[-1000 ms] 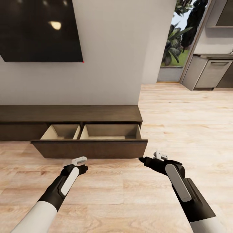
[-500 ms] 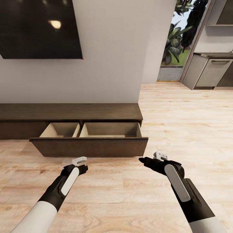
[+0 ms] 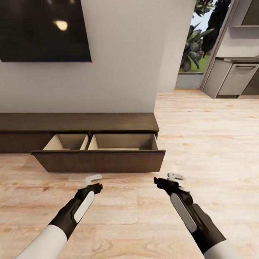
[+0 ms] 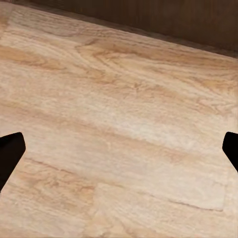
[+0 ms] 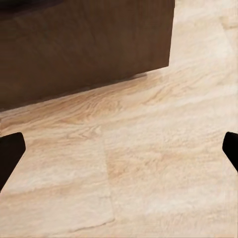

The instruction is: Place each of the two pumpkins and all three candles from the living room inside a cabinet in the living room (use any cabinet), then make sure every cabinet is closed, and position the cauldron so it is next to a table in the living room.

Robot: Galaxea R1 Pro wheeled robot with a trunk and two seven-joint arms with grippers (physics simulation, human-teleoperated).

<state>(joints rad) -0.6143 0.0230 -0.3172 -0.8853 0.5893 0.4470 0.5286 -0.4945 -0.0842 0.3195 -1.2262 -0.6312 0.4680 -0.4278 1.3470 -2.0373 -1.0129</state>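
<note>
- A home's living room, rendered in simulation.
- Light wood plank floor (image 3: pixel 201 133) throughout.
- Dark flat screen (image 3: pixel 43 30) mounted on a pale wall (image 3: pixel 122 64) at 11 o'clock.
- Low dark-brown cabinet (image 3: pixel 79 124) beneath it, wide drawer (image 3: pixel 99 153) pulled open.
- Grey kitchen units (image 3: pixel 233 77) at 2 o'clock.
- Glazed opening onto garden plants (image 3: pixel 196 43) at 1 o'clock.

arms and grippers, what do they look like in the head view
Both arms are white at the lower part, turning black toward the wrist, each with a long light-grey oval inlay. The left gripper and right gripper have a black base and black fingers, with a small pale grey-white bracket by them. No cables or markings show.
</note>
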